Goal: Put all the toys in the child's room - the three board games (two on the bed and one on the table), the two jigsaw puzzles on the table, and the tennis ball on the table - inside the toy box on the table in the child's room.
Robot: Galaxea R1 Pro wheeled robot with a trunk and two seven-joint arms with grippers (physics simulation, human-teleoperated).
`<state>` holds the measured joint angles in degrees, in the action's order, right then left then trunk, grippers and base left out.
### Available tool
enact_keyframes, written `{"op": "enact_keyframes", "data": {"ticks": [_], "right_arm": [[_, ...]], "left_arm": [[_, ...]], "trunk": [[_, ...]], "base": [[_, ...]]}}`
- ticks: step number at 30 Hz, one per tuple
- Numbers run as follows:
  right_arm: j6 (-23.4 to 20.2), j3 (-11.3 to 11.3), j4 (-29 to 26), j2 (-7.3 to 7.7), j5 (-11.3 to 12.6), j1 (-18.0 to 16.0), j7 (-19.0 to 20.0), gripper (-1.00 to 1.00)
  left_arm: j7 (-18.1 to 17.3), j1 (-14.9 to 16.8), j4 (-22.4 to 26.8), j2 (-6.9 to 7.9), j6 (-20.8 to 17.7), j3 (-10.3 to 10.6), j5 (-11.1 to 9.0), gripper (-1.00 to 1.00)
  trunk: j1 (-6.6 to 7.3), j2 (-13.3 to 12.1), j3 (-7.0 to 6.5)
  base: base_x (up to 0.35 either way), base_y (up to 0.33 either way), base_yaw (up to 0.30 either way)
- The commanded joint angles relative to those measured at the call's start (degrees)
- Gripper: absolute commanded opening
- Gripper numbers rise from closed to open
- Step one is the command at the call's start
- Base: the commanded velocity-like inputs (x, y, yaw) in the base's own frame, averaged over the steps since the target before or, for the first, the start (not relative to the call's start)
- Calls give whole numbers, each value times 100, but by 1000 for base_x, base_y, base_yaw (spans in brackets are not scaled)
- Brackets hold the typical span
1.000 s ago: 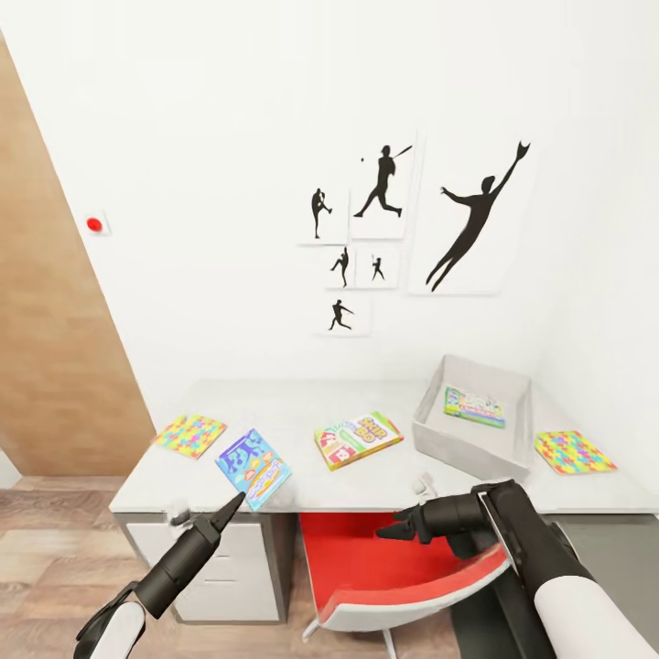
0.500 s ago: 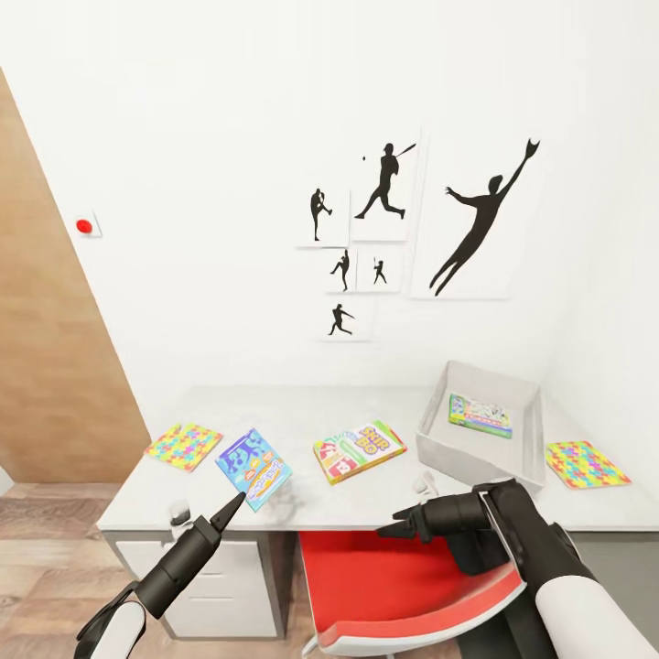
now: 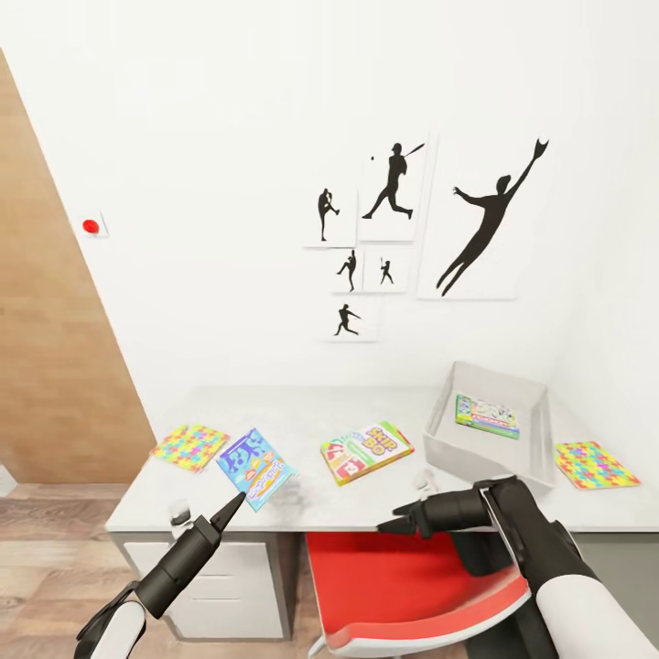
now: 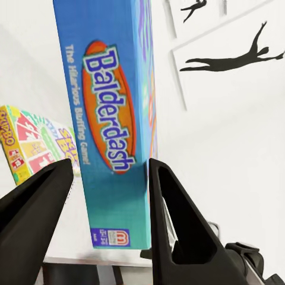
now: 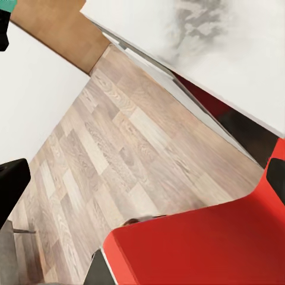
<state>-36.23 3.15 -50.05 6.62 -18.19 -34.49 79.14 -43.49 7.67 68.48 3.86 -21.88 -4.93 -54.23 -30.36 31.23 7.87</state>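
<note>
The teal-blue board game (image 3: 255, 468) is being clamped between the left gripper (image 3: 240, 497) jaws, left of the toy box (image 3: 494, 423). The right gripper's (image 3: 386, 527) jaw state cannot be told.

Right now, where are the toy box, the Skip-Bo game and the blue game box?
toy box (image 3: 448, 450), head view, near wall.
Skip-Bo game (image 3: 366, 451), head view, lid centre.
blue game box (image 4: 113, 119), left wrist view, red logo oval.

Black tapered arms, white upper sleeves
</note>
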Motion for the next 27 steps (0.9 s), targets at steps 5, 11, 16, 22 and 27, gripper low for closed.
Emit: {"op": "enact_keyframes", "data": {"ticks": [5, 11, 16, 22, 27], "right_arm": [[-62, 23, -32, 0, -54, -5, 49, 100], [-66, 26, -43, 5, -52, -5, 49, 100], [-67, 27, -47, 10, -48, -5, 53, 100], [-82, 27, -48, 20, -42, -5, 57, 100], [-105, 27, -51, 21, -39, -5, 57, 100]], "left_arm": [[-13, 4, -1, 1, -53, 0, -53, -100], [-12, 0, -1, 1, -47, -1, -53, -100], [-11, -2, -1, 1, -45, -1, -53, -100], [-11, -2, -1, 1, -45, 0, -53, -100], [-13, -3, 15, 1, -44, 1, -53, -100]], "trunk": [[-3, 10, 11], [-3, 10, 11], [-3, 10, 11], [-3, 10, 11], [-3, 10, 11]], "base": [[1, 244, 0], [0, 210, -13], [0, 87, -133], [0, 35, -219], [0, 11, -255]]}}
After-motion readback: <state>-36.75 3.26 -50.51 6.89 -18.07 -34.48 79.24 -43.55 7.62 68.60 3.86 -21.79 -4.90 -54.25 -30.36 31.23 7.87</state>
